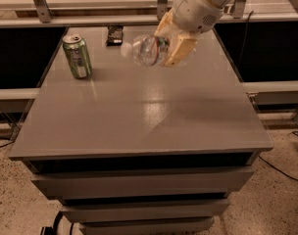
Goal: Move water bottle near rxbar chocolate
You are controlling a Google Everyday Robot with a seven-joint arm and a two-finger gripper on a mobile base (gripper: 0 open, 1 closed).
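Currently, one water bottle (144,50) is held sideways, clamped in the gripper (169,43) above the far part of the worktop (139,121). One rxbar chocolate (114,34) is seen near the far edge, just beyond the bottle's cap. One green can (77,56) is stood upright at the left.

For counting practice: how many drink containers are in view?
2: the green can stands at the table's far left; the water bottle is gripped in the hand, above the far middle.

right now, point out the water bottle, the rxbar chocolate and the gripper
water bottle (141,50), camera view, clear ribbed body
rxbar chocolate (114,34), camera view, dark wrapper's middle
gripper (164,48), camera view, between fingertips, around the bottle midair
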